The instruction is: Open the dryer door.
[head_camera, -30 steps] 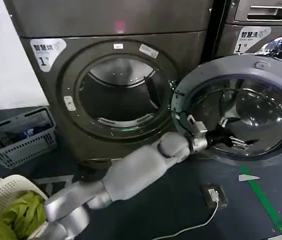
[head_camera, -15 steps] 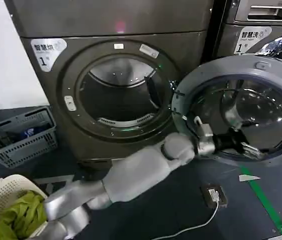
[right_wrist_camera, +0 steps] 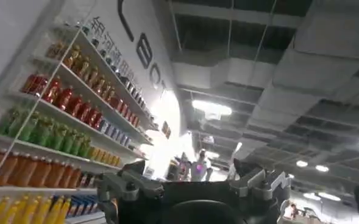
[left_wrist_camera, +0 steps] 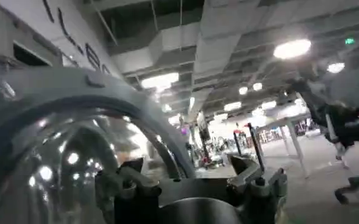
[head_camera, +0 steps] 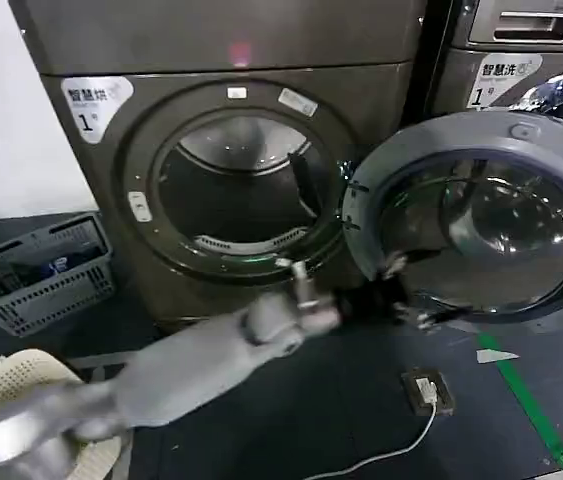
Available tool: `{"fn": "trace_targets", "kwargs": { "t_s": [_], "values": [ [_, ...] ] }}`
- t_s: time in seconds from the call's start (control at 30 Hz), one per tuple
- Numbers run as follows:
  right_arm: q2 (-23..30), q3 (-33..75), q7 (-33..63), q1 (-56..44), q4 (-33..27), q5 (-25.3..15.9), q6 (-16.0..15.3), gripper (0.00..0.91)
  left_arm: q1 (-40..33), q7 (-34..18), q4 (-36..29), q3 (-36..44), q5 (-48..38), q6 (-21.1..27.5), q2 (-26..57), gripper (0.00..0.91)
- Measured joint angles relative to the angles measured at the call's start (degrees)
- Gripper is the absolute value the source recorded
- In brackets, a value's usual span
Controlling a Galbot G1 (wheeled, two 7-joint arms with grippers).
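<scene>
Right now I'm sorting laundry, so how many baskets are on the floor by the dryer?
2. A grey basket stands on the floor left of the dryer. A cream basket sits nearer, at the lower left corner, partly hidden by the left arm. More may lie out of frame.

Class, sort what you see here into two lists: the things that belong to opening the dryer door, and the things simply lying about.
Belongs to the job:
dryer door, swung wide open
left gripper, open, at the door's lower edge
dryer drum opening

Lying about:
grey basket
cream basket
floor socket and cable
</scene>
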Motion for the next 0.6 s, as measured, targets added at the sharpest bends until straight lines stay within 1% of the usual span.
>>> {"fn": "trace_targets", "kwargs": {
  "t_s": [0.1,0.3,0.47,0.6],
  "values": [
    [-0.2,0.3,0.0,0.6,-0.5,-0.7,0.4,0.907,0.0,0.8,-4.7,0.5,0.5,-0.5,6.9,0.907],
    [-0.4,1.6,0.6,2.2,0.2,-4.0,0.9,0.907,0.7,0.6,-12.2,0.5,0.9,1.3,21.9,0.907],
    [-0.4,1.8,0.7,3.0,1.1,-4.5,0.7,0.907,3.0,1.5,-17.5,-0.6,5.5,2.3,33.8,0.907],
    [-0.7,1.1,0.6,3.5,2.0,-5.2,0.6,0.907,7.6,4.0,-21.4,-4.7,9.4,3.4,43.8,0.907]
  ]
}}
